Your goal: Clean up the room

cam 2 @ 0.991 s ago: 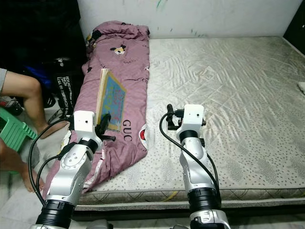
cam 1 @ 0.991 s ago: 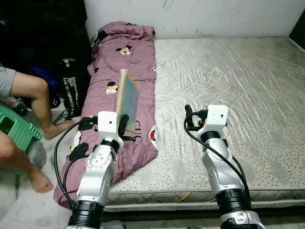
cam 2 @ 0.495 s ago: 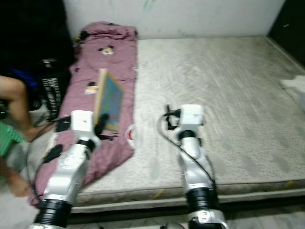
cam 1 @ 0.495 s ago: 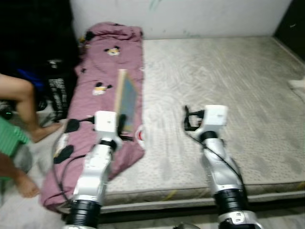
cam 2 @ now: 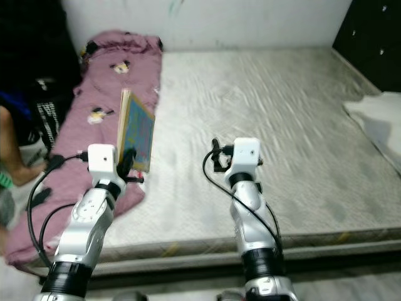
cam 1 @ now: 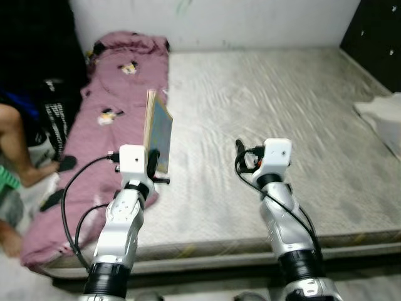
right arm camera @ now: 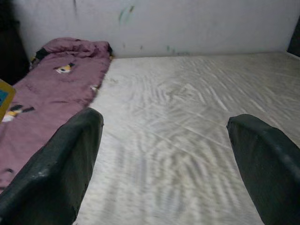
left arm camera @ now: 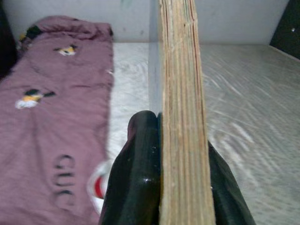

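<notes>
Left gripper (left arm camera: 161, 187): you're clamping the upright book (cam 1: 158, 128) above the mattress (cam 1: 301, 106).
Right gripper (right arm camera: 164, 164): you're holding its jaws apart.

the light is soft and even, indoor, with no hard shadows on the pale mattress (cam 1: 269, 94); the white wall (cam 1: 250, 22) behind it is bright but not blown out. the head views are smeared by motion blur, so the mattress pattern and the prints on the purple blanket (cam 1: 106, 100) are mushy. the far left corner falls into deep black with no detail, and a dark headboard (cam 1: 376, 37) at the right reads nearly black. in the left wrist view the book (left arm camera: 180, 117) edge is close and soft, and in the right wrist view the near fingers (right arm camera: 61, 164) are out of focus.
</notes>
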Available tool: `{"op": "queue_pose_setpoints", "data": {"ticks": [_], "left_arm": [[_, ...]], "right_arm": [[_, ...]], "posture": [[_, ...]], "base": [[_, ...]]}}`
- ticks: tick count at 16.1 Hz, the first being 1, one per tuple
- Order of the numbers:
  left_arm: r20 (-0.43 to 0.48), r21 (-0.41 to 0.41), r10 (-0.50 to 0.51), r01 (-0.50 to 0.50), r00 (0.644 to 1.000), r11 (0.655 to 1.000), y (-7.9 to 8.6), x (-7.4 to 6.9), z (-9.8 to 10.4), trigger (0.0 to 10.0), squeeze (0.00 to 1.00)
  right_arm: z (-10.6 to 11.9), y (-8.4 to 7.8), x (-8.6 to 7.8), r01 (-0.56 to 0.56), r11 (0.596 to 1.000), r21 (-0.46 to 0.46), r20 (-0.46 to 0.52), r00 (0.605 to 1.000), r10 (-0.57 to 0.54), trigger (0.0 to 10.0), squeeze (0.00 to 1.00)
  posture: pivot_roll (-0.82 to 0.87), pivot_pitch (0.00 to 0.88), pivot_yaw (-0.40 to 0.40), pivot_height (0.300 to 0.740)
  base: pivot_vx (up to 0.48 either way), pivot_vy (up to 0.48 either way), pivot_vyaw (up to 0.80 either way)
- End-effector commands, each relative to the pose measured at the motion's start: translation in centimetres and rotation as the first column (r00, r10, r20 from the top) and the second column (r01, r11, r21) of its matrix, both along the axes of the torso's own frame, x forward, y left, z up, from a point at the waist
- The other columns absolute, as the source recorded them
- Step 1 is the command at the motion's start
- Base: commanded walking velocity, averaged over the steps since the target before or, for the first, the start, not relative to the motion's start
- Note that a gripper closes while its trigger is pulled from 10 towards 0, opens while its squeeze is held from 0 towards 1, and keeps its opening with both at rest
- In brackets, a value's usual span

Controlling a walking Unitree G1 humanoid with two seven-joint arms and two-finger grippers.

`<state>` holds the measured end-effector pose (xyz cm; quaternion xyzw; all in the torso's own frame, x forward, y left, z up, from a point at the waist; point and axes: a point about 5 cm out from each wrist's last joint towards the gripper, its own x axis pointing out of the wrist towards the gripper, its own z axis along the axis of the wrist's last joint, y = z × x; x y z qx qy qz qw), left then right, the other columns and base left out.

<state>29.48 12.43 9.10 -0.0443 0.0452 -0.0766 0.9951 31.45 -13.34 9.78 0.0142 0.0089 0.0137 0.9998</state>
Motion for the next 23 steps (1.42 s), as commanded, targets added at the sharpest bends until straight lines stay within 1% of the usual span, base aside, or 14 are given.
{"op": "queue_pose_setpoints", "data": {"ticks": [1,5,7,13,15,16,17,18,19,20,23], "left_arm": [[0.043,-0.004,-0.031,0.031,0.999,1.0,-0.8,0.2,0.9,10.0,0.0],[0.043,-0.004,-0.028,0.028,0.999,1.0,-0.9,0.2,0.8,10.0,0.0],[0.045,-0.001,-0.029,0.029,0.999,1.0,-0.9,0.2,0.8,10.0,0.0],[0.046,-0.024,-0.016,0.017,0.999,1.0,-0.7,0.3,0.8,10.0,0.0],[0.062,-0.035,-0.022,0.024,0.998,0.999,-0.7,0.3,1.0,10.0,0.0],[0.063,-0.027,-0.017,0.019,0.998,0.999,-0.6,0.3,1.1,10.0,0.0],[0.065,0.011,0.002,-0.002,0.998,1.0,-0.5,0.3,1.2,10.0,0.0],[0.067,0.008,0.001,-0.001,0.998,1.0,-0.5,0.3,1.2,10.0,0.0],[0.097,-0.015,-0.045,0.047,0.994,0.999,-0.3,0.1,1.3,10.0,0.0],[0.093,-0.026,-0.02,0.023,0.995,0.999,0.0,0.1,1.3,10.0,0.0],[0.095,-0.018,-0.015,0.017,0.995,1.0,0.1,0.3,1.3,10.0,0.0]], "right_arm": [[0.1,-0.6,0.1,0.014,1.0,-0.003,-0.002,1.0,-0.014,10.0,0.0],[0.1,-0.5,0.1,0.006,1.0,0.005,-0.008,1.0,-0.006,10.0,0.0],[0.1,-0.5,0.1,0.004,1.0,0.0,-0.006,1.0,-0.004,10.0,0.0],[0.0,-0.4,0.1,-0.002,1.0,-0.006,-0.006,1.0,0.002,10.0,0.0],[0.0,-0.4,0.0,-0.003,1.0,-0.006,-0.005,1.0,0.003,10.0,0.0],[0.0,-0.4,0.1,-0.003,1.0,-0.007,-0.005,1.0,0.003,10.0,0.0],[0.1,-0.4,0.1,-0.001,1.0,-0.006,-0.004,1.0,0.001,10.0,0.0],[0.1,-0.4,0.1,-0.001,1.0,-0.006,-0.004,1.0,0.001,10.0,0.0],[0.1,-0.5,0.1,0.0,1.0,-0.007,-0.005,1.0,0.0,10.0,0.0],[0.1,-0.5,0.1,0.0,1.0,-0.006,-0.005,1.0,0.0,10.0,0.0],[0.0,-0.5,0.1,0.001,1.0,-0.006,-0.006,1.0,-0.001,10.0,0.0]], "posture": [[0.02,0.0,0.019,0.74],[0.02,0.0,0.016,0.74],[0.02,0.0,0.015,0.74],[0.02,0.0,0.017,0.74],[0.02,0.0,0.017,0.74],[0.02,0.0,0.017,0.74],[0.02,0.0,0.015,0.74],[0.02,0.0,0.015,0.74],[0.02,0.0,0.014,0.74],[0.02,0.0,0.013,0.74],[0.02,0.0,0.014,0.74]], "base": [[0.0,-0.349,0.0],[0.0,-0.347,-0.36],[0.0,-0.268,0.0],[0.0,0.0,0.0],[0.0,0.0,0.0],[0.0,0.0,0.0],[0.0,0.0,0.0],[0.0,0.0,0.0],[0.0,0.0,0.0],[0.0,0.0,0.0],[0.247,0.0,0.0]]}}
